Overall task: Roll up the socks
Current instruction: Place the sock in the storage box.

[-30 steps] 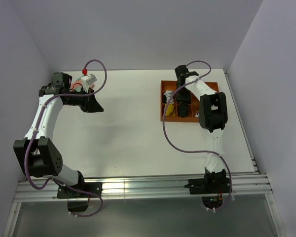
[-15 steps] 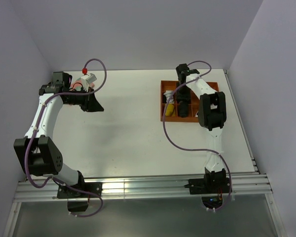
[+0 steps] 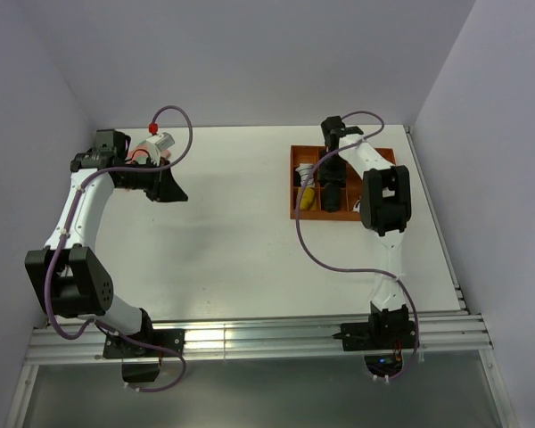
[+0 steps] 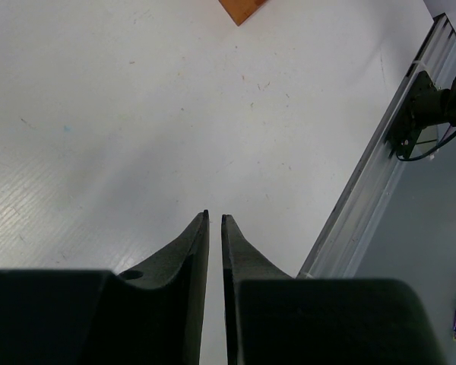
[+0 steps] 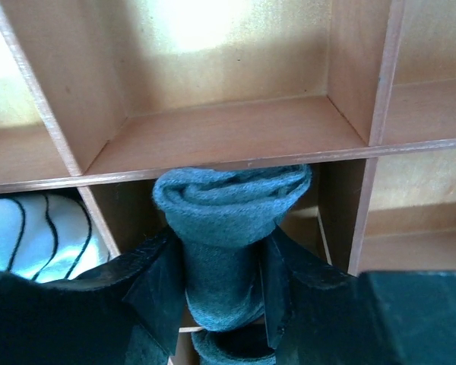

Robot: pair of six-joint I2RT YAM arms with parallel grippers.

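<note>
Flanking a rolled grey sock point(image 5: 228, 228) inside a wooden tray point(image 5: 228, 133) compartment, the right fingers point(image 5: 163, 289) touch its sides; whether they grip cannot be told. Beside it sits the striped sock point(image 5: 38, 236). The left fingers point(image 4: 194, 251) hover nearly closed, empty, over the bench point(image 4: 137, 114).

A: Where's the grey sock point(image 5: 228, 228)?
B: Rolled up, standing in a tray point(image 5: 235, 129) compartment.
A: And the striped sock point(image 5: 38, 236)?
B: In the compartment just left of it, white with thin black lines.

Rolled grey fabric sock point(image 5: 228, 228) in wooden divided tray's point(image 5: 235, 129) compartment, btwn right gripper's point(image 5: 222, 293) fingers; striped white sock point(image 5: 38, 236) in compartment to left.
</note>
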